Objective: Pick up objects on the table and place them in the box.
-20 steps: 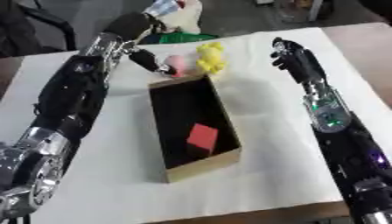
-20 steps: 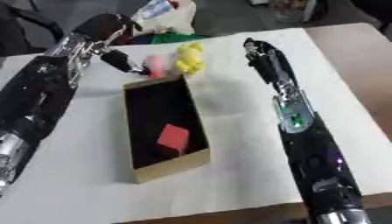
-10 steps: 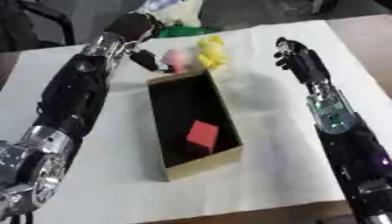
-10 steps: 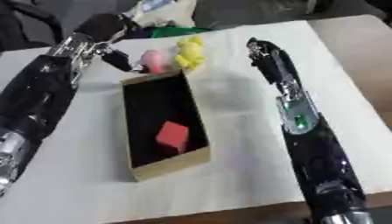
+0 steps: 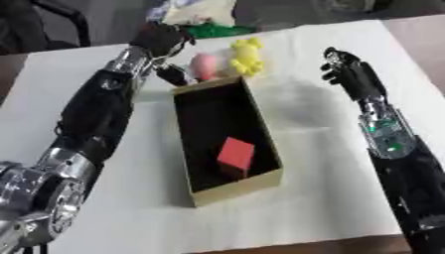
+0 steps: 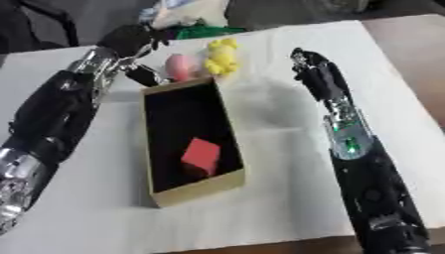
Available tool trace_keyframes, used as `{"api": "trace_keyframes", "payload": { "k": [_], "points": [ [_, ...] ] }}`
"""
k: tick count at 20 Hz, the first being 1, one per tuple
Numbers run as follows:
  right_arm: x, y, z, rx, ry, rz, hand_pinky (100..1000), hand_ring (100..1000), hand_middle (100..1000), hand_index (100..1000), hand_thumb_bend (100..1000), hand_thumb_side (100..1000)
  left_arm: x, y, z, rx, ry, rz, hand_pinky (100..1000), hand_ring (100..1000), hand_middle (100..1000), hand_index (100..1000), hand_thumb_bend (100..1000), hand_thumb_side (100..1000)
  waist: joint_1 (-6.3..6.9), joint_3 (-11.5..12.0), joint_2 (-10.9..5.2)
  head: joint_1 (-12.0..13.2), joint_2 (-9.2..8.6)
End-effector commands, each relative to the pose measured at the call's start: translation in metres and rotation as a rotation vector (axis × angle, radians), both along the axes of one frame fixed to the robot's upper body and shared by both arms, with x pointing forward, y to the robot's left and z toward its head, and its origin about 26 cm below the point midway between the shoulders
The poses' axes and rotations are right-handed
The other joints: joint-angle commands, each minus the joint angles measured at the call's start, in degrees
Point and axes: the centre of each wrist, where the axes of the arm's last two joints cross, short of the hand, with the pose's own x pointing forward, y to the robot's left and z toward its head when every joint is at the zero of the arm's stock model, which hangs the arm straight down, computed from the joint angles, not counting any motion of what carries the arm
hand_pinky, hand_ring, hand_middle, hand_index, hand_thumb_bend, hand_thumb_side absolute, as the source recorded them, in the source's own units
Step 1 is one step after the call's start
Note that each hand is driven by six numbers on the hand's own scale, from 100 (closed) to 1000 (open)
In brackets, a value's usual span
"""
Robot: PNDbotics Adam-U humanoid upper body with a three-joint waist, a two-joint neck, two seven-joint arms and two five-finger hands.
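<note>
since a moment ago the left hand [image 5: 161, 38] has lowered beside the pink toy [image 5: 205, 66], fingers curled on nothing, leaving it on the table beside the box [image 5: 260, 125], which holds a red block [image 5: 235, 154]

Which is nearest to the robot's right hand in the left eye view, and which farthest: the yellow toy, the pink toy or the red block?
From the right hand:
1. Yellow toy, beyond the box's far end.
2. Pink toy, just left of the yellow toy.
3. Red block, inside the box.
</note>
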Motion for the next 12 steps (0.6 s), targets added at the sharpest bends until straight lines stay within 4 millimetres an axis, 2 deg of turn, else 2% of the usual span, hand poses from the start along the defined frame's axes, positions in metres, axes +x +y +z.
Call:
{"api": "trace_keyframes", "payload": {
  "k": [1, 6, 7, 12],
  "points": [
    [0.002, 0.001, 0.020, 0.002, -0.052, 0.010, 712, 671, 653, 866, 100, 1000, 0.001, 0.004, 0.011, 0.005, -0.034, 0.003, 589, 577, 569, 805, 522, 530, -0.17, -0.14, -0.86, 0.99, -0.84],
    [0.003, 0.001, 0.021, 0.005, -0.052, 0.012, 712, 671, 653, 866, 100, 1000, 0.000, 0.001, 0.004, 0.007, -0.031, -0.009, 577, 561, 551, 788, 408, 456, -0.28, -0.52, -0.31, 1.26, -1.21],
    [0.003, 0.001, 0.021, 0.006, -0.052, 0.011, 712, 672, 653, 866, 100, 1000, 0.000, 0.001, 0.003, 0.006, -0.031, -0.013, 573, 555, 543, 785, 355, 415, -0.30, -0.56, -0.25, 1.28, -1.24],
    [0.003, 0.000, 0.022, 0.007, -0.051, 0.011, 713, 672, 653, 866, 100, 1000, 0.000, -0.002, -0.003, -0.002, -0.025, -0.035, 558, 529, 507, 742, 221, 302, -0.43, -0.66, -0.07, 1.31, -1.46]
  ]
}}
